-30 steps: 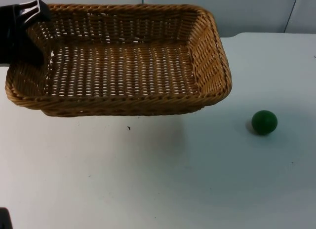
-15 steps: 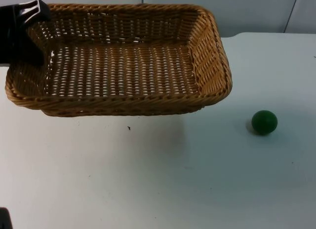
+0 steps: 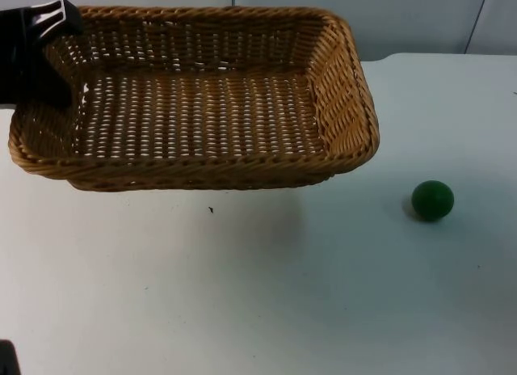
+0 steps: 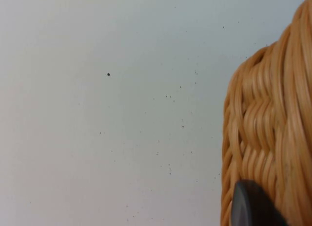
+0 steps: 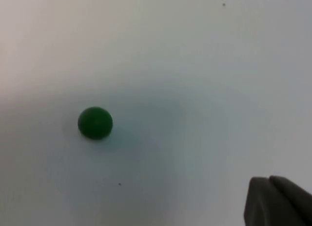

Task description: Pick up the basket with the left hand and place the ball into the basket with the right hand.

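My left gripper is clamped on the wicker basket rim, held off the table; my right gripper is shut on nothing; the green ball, likely light, smooth and roll-prone, wants gripping across its widest middle.

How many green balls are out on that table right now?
1. The green ball lies on the white table, apart from the wicker basket that the left end effector holds up. The basket's woven floor is bare; nothing looks hidden.
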You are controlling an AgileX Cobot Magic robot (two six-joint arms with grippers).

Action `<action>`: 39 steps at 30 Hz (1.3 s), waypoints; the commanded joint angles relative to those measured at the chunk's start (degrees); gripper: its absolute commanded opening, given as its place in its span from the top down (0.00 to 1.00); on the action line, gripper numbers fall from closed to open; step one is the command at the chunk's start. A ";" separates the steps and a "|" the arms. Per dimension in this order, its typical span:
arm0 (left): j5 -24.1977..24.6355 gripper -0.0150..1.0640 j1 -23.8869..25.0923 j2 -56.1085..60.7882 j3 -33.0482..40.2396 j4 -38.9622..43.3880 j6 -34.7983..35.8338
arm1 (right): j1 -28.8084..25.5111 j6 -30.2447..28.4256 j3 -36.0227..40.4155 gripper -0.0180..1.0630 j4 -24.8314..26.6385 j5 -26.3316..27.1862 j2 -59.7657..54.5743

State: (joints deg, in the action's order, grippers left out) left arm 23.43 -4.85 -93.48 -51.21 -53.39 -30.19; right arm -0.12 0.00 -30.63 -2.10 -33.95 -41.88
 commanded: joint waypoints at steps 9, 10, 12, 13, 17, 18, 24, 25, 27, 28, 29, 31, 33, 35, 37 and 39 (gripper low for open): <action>0.05 0.99 0.12 0.76 0.02 -1.05 0.18 | 13.42 0.00 -2.71 0.99 -1.06 16.00 -26.29; 0.05 0.99 0.12 0.76 0.02 -1.05 0.18 | 13.42 0.00 -2.71 0.99 -1.06 16.00 -26.29; 0.05 0.99 0.12 0.76 0.02 -1.05 0.18 | 15.63 0.00 -5.76 0.99 -0.69 15.76 -32.61; 0.05 0.99 0.12 0.76 0.02 -1.05 0.18 | 16.22 0.00 -7.30 0.97 -0.69 15.76 -35.19; 0.05 0.99 0.12 0.76 0.02 -1.05 0.18 | 16.72 2.26 -11.63 0.76 -0.69 16.02 -44.07; 0.05 0.99 0.12 0.76 0.02 -1.05 0.18 | 16.72 3.45 -12.32 0.66 -0.69 16.43 -46.12; 0.05 0.99 0.12 0.76 0.02 -1.05 0.18 | 16.72 7.08 -13.15 0.31 -0.69 22.53 -51.17; 0.05 0.99 0.12 0.76 0.02 -1.05 0.18 | 16.72 7.58 -13.15 0.29 -0.69 25.02 -52.26; 0.05 0.99 0.12 0.76 0.02 -1.05 0.18 | 16.72 7.58 -13.15 0.29 -0.69 27.90 -53.40; 0.05 0.99 0.12 0.76 0.02 -1.05 0.18 | 16.72 7.58 -13.15 0.29 -0.69 27.90 -53.40; 0.05 0.99 0.12 0.76 0.02 -1.05 0.18 | 16.72 7.58 -13.15 0.29 -0.69 29.10 -53.95; 0.05 0.99 0.12 0.76 0.02 -1.05 0.18 | 16.72 7.58 -13.15 0.29 -0.69 31.47 -54.98; 0.05 0.99 0.12 0.76 0.02 -1.05 0.18 | 16.72 7.58 -13.15 0.29 -0.69 33.11 -56.16; 0.05 0.99 0.12 0.76 0.02 -1.05 0.18 | 16.72 7.58 -13.15 0.29 -0.69 33.95 -56.75; 0.05 0.99 0.12 0.76 0.02 -1.05 0.18 | 16.72 7.58 -13.15 0.29 -0.69 35.03 -58.19; 0.05 0.99 0.12 0.76 0.02 -1.05 0.18 | 16.72 7.58 -13.15 0.29 -0.69 35.53 -58.87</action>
State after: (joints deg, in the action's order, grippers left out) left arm 23.43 -4.85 -93.48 -51.21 -53.39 -30.19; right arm 16.35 7.45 -43.31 -2.71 0.00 -100.57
